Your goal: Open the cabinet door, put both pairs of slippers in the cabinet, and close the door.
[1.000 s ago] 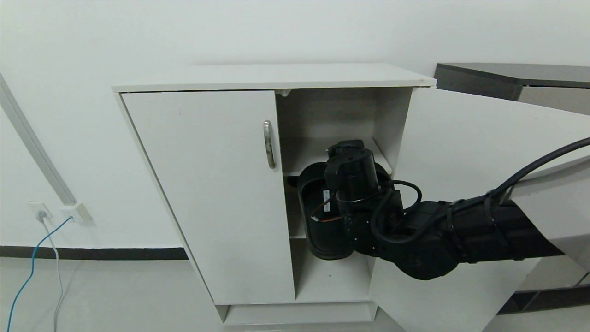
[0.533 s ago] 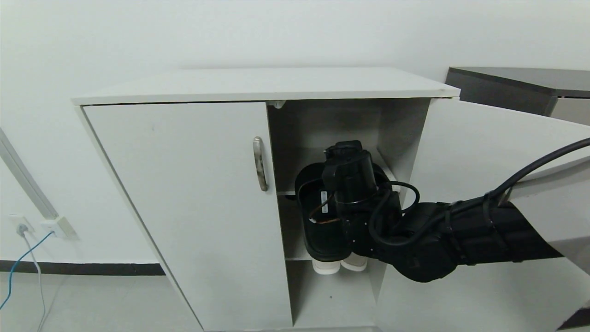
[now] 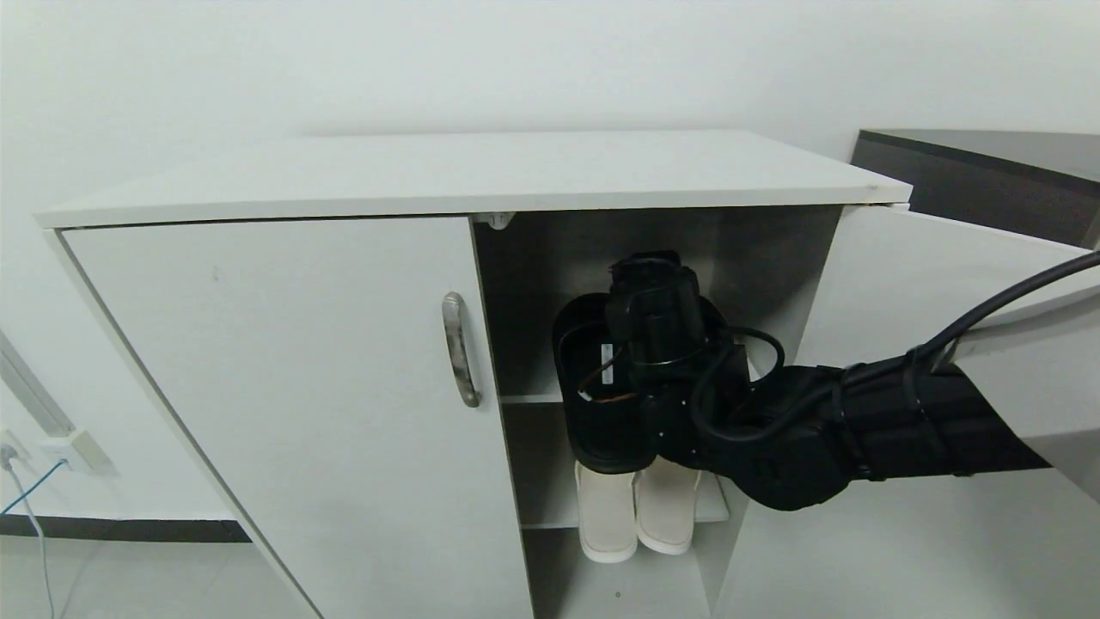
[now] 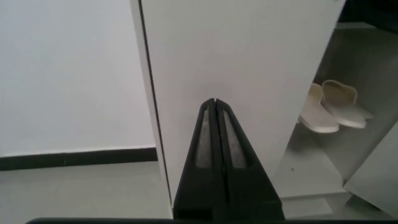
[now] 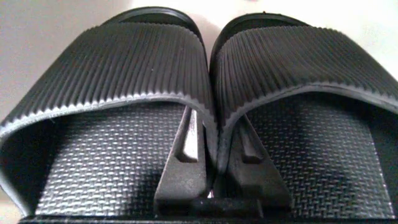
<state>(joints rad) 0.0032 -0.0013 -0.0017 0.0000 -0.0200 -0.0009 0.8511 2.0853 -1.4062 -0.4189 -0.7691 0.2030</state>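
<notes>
The white cabinet (image 3: 464,176) has its right door (image 3: 902,284) swung open and its left door (image 3: 284,387) shut. My right gripper (image 3: 640,331) is inside the opening at upper shelf height, shut on the pair of black slippers (image 3: 593,395), its fingers (image 5: 189,140) pinching the two inner edges together (image 5: 211,118). A white pair of slippers (image 3: 636,511) lies on the middle shelf below, heels poking out; the pair also shows as white slippers (image 4: 333,106). My left gripper (image 4: 214,109) is shut and empty, in front of the left door (image 4: 236,62).
A metal handle (image 3: 460,348) sits on the left door's edge. A dark counter (image 3: 988,172) stands to the right of the cabinet. A wall socket with cables (image 3: 34,456) is low on the left wall.
The head camera has moved closer, so the cabinet looks larger. The black slippers now sit higher against the shelves, and the white pair has come into sight below them.
</notes>
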